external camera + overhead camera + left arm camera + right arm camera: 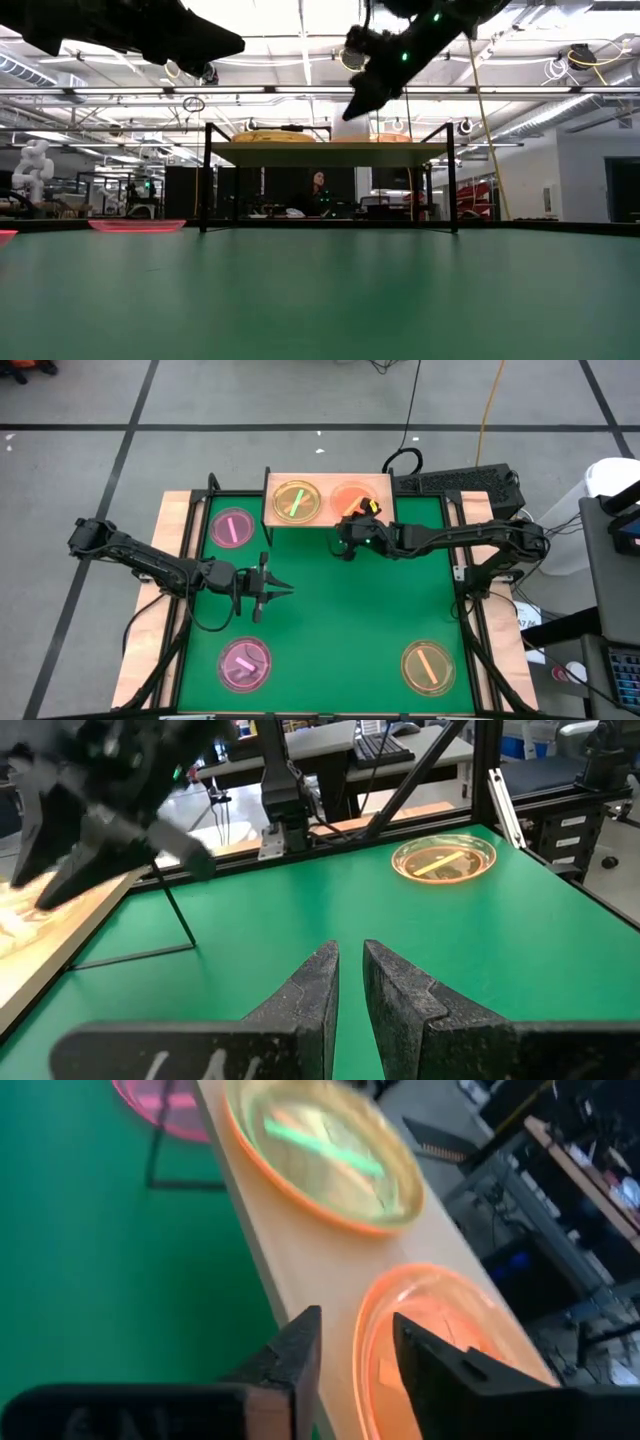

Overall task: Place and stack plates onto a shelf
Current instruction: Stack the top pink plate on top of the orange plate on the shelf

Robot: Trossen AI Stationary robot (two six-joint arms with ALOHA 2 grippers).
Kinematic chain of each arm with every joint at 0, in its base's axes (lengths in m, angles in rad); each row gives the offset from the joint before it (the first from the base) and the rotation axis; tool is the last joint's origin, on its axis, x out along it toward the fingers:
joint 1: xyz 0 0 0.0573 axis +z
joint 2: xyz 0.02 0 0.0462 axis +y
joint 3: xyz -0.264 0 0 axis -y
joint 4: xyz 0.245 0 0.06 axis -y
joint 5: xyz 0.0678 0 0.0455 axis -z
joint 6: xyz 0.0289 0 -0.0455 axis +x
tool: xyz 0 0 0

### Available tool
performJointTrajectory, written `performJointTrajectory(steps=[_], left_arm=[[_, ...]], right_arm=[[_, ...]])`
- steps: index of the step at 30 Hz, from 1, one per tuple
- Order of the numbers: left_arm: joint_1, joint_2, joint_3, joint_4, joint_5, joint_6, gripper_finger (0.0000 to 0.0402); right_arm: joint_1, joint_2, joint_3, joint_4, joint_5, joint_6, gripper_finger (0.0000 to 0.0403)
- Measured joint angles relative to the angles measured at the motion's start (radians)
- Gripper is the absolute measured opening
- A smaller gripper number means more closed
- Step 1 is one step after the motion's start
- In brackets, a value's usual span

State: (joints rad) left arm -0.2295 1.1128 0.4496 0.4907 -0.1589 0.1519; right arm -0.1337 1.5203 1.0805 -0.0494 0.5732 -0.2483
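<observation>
While the right pincer [352, 532] hangs over the front edge of the shelf [380, 484], its two fingers are a little apart, with the rim of an orange plate [440, 1330] seen between them. I cannot tell if they touch that plate. The orange plate lies on the right side of the shelf. Beside it on the left lies a plate stack with a green bar [296, 502]. The left pincer [280, 591] hovers over the bare middle of the green desk [350, 630], with its fingers almost together and nothing in them. A pink plate [232, 528] lies on the desk just left of the shelf. Another pink plate [245, 664] lies near the front left corner. An amber plate [428, 666] lies near the front right corner.
</observation>
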Motion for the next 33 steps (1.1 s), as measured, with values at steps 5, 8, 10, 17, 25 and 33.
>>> performJointTrajectory(steps=[5,8,10,17,25,33], left_arm=[[-0.002,-0.002,0.000,-0.039,-0.047,-0.035,0.0058],[-0.009,-0.025,0.003,-0.176,-0.148,-0.078,0.0058],[-0.008,-0.037,0.027,-0.346,-0.224,-0.133,0.0058],[0.013,-0.052,0.132,-0.849,-0.349,-0.415,0.0058],[0.194,-0.046,0.134,-1.025,-0.358,-0.506,0.0058],[0.393,-0.031,0.134,-1.111,-0.268,-0.412,0.0058]], right_arm=[[0.079,-0.099,0.000,0.007,0.001,0.007,0.0129],[0.156,-0.169,0.000,0.006,0.000,0.061,0.0128],[0.220,-0.203,0.000,0.002,0.000,0.082,0.0126],[0.454,-0.235,0.000,0.038,0.001,0.116,0.0123],[0.618,-0.197,-0.141,0.294,0.006,0.100,0.0123],[0.673,-0.332,-0.475,0.801,0.110,-0.033,0.0123]])
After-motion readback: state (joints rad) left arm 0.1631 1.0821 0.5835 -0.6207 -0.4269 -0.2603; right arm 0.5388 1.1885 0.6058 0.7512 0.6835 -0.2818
